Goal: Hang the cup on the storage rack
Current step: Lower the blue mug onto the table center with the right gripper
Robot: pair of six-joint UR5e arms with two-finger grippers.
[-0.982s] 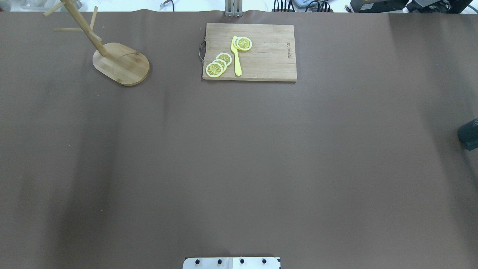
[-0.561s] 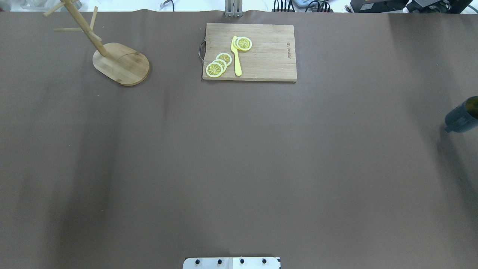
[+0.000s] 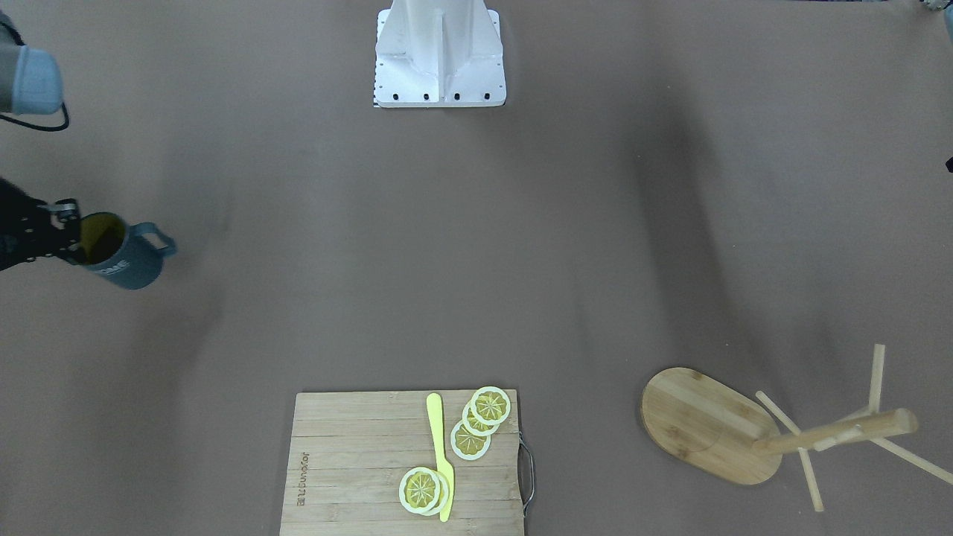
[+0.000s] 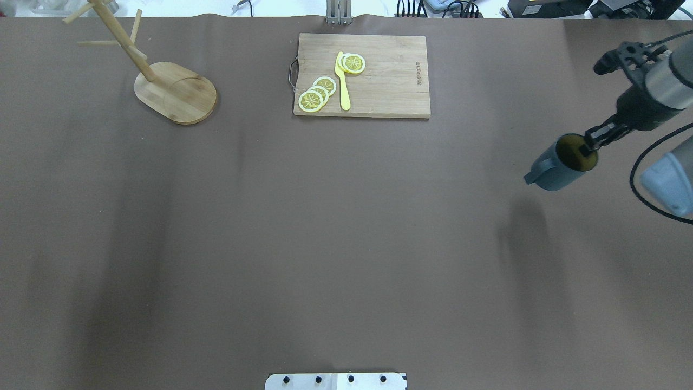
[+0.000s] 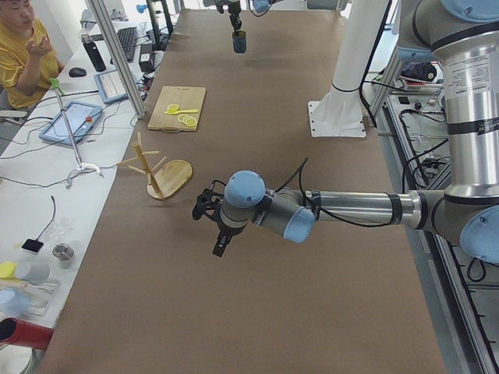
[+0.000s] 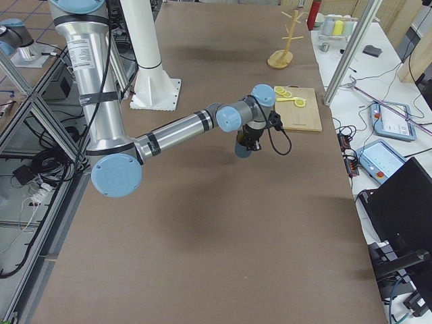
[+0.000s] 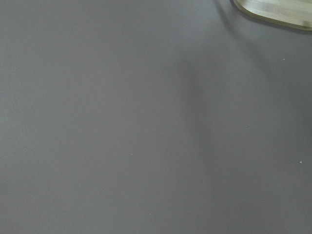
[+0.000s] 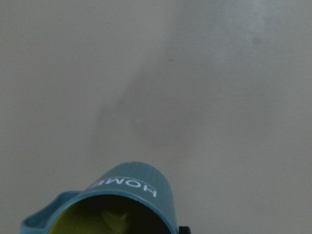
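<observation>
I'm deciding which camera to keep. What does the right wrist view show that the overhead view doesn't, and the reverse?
Only the right wrist view: the white HOME lettering on the cup. Only the overhead view: the storage rack, and the cutting board with lemon slices and a yellow knife. Both: the cup, its handle, its open mouth and the brown table.

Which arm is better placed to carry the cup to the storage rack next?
Right. Its end effector grips the cup by the rim, off the table; the storage rack stands far across, on the robot's left.
</observation>
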